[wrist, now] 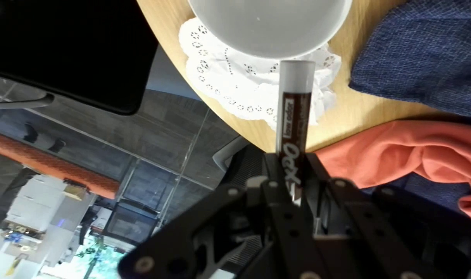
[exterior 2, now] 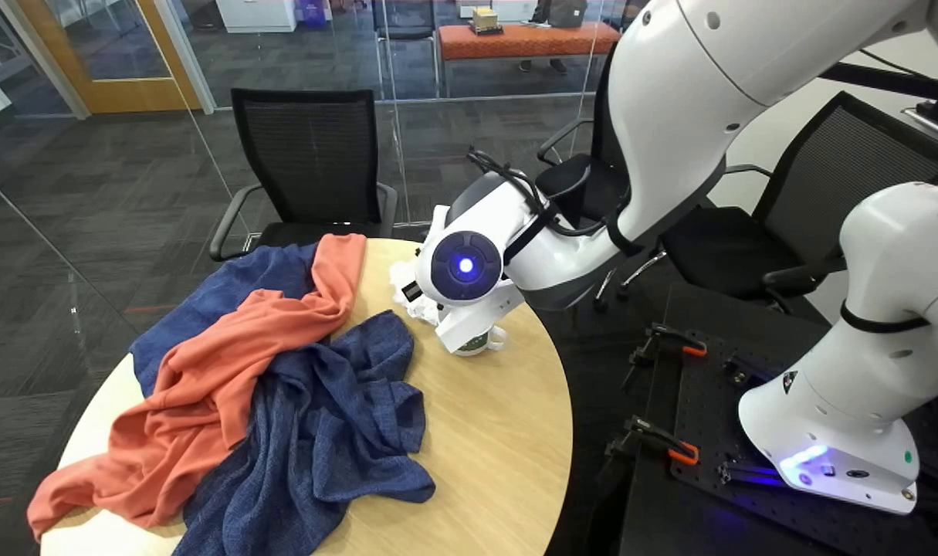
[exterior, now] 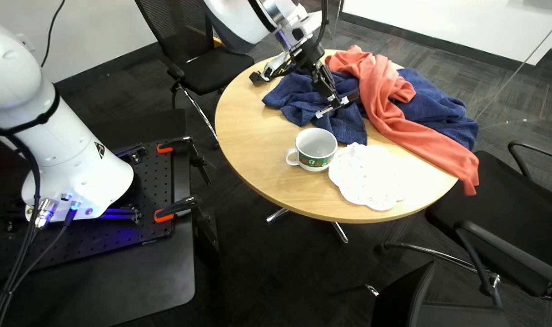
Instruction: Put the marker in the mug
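At the top of the wrist view the mug (exterior: 315, 153); outside it the marker (wrist: 296, 108), clamped in the pincer (wrist: 292, 170).
In an exterior view, the mug stands upright on the bench (exterior: 253, 131); to its upper right, the pincer is closed about the marker, which should be light, stiff and hard to break, yet smooth, apt to swivel if held loosely. Mid-barrel seems the place to grip. In the wrist view the top edge cuts off the mug, and the marker's near end is lost in the pincer; how high it hangs is hard to judge. In an exterior view the arm (exterior 2: 573, 262) screens most of the mug.
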You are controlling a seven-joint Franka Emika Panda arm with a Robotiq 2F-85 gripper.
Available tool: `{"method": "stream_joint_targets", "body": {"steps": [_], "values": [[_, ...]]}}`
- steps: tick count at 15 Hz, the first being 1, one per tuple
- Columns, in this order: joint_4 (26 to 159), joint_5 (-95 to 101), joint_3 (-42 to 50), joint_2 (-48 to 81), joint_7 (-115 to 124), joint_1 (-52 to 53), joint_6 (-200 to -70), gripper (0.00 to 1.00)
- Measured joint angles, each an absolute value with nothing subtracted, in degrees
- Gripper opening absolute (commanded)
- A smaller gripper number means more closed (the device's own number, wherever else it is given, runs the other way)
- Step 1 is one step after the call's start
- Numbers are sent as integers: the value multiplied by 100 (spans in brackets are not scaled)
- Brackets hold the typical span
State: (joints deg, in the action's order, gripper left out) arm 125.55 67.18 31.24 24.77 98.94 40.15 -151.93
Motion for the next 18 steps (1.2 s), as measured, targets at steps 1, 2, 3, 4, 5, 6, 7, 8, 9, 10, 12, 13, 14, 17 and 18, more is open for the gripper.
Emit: {"method": "stream_joint_targets", "body": {"steps": [1,2,3,4,5,6,7,8,9,10,12,13,14,17,18], "values": [[12547,6718,3124,2546,10059,4049,-15066,5],[12515,6869,2942,2588,10310,3928,-14840,5],[12470,7093,2619,2602,10635,3687,-14564,5],[12421,7310,2287,2618,10953,3426,-14300,5],[12381,7524,1970,2631,11263,3165,-14056,5],[12348,7719,1663,2647,11548,2907,-13821,5],[12319,7889,1366,2671,11807,2658,-13588,5],[12292,8014,1105,2702,12005,2433,-13378,5],[12266,8084,870,2740,12157,2235,-13177,5],[12242,8110,680,2784,12245,2070,-13012,5],[12202,8116,367,2873,12338,1800,-12752,5],[12185,8116,252,2916,12368,1696,-12660,5],[12172,8116,154,2959,12399,1610,-12591,5],[12132,8116,-43,3080,12407,1423,-12503,5],[12121,8116,-90,3120,12407,1377,-12498,5]]}}
